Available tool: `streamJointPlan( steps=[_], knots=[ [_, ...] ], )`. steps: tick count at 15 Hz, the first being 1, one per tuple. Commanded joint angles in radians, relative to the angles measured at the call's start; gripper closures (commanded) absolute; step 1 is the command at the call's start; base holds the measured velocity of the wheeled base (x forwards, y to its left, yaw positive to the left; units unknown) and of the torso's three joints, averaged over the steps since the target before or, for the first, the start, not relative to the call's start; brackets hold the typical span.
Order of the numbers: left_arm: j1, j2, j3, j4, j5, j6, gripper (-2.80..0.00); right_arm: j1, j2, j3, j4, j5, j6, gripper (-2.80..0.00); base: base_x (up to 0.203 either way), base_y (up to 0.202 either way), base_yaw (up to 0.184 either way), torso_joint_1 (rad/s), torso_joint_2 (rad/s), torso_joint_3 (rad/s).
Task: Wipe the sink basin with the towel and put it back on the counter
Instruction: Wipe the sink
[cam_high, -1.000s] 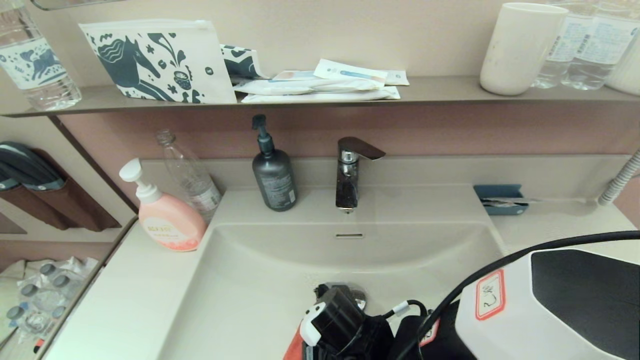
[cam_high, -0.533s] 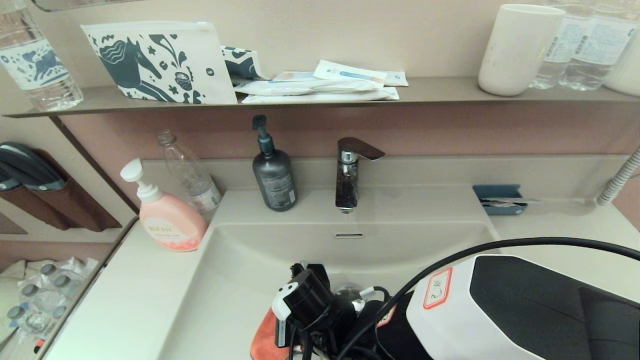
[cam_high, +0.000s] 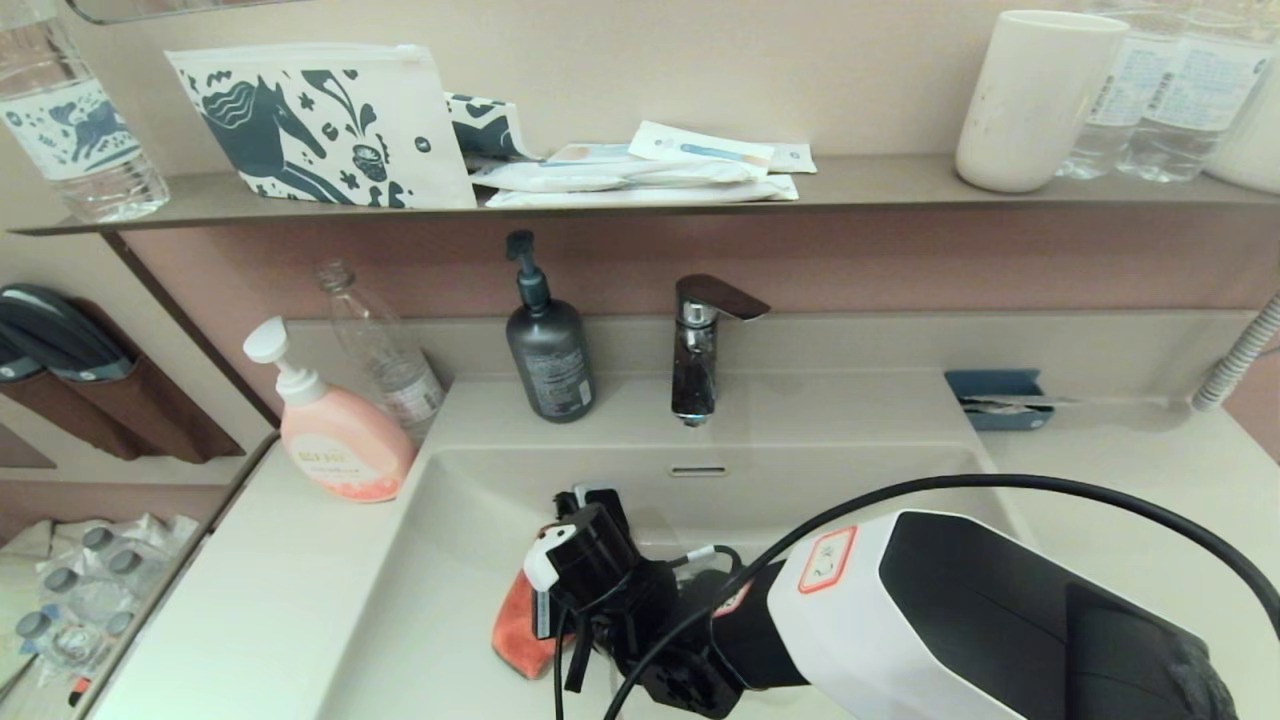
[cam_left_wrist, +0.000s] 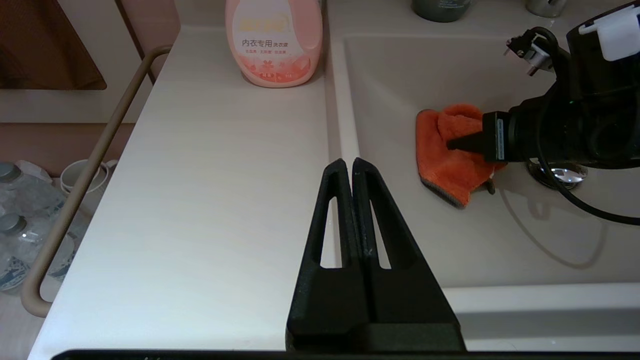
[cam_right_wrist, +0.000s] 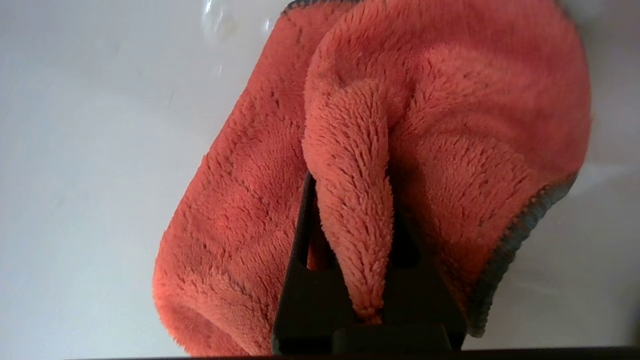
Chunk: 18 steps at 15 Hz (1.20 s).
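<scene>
The orange-red towel (cam_high: 515, 630) lies bunched on the floor of the off-white sink basin (cam_high: 460, 560), left of the chrome drain plug (cam_left_wrist: 560, 172). My right gripper (cam_left_wrist: 452, 144) reaches down into the basin and is shut on the towel. A fluffy fold of the towel (cam_right_wrist: 350, 200) stands pinched between the black fingers, and its grey edging (cam_right_wrist: 515, 235) shows at one side. My left gripper (cam_left_wrist: 348, 162) is shut on nothing and hovers over the counter (cam_left_wrist: 210, 175) near the basin's left rim. It does not show in the head view.
A pink pump bottle (cam_high: 335, 440), a clear bottle (cam_high: 385, 360) and a dark soap dispenser (cam_high: 547, 350) stand at the back left of the counter. The faucet (cam_high: 700, 340) overhangs the basin's back. A blue tray (cam_high: 1000, 398) sits at the back right. A rail (cam_left_wrist: 85, 175) runs along the counter's left edge.
My right arm has slid the towel across the basin floor, to the left and toward the back wall. More of the towel now shows left of the wrist.
</scene>
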Motion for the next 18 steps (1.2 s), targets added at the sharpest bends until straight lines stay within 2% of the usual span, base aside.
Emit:
streamJointPlan(
  steps=[1,7,11,18],
  knots=[
    [0.0,0.002,0.0,-0.001,0.0,-0.001,0.0,-0.03,0.032,-0.032,0.0,-0.041,-0.016,0.0,0.0,0.0,0.0,0.0,0.0,0.0],
    [0.0,0.002,0.0,-0.001,0.0,-0.001,0.0,-0.064,0.014,0.0,0.01,-0.126,-0.051,0.0,0.0,0.0,0.0,0.0,0.0,0.0],
    [0.0,0.002,0.0,-0.001,0.0,-0.001,0.0,-0.088,-0.025,0.101,0.011,-0.187,-0.069,0.0,0.0,0.0,0.0,0.0,0.0,0.0],
    [0.0,0.002,0.0,-0.001,0.0,-0.001,0.0,-0.187,-0.141,0.334,0.0,-0.223,-0.07,0.0,0.0,0.0,0.0,0.0,0.0,0.0]
  ],
)
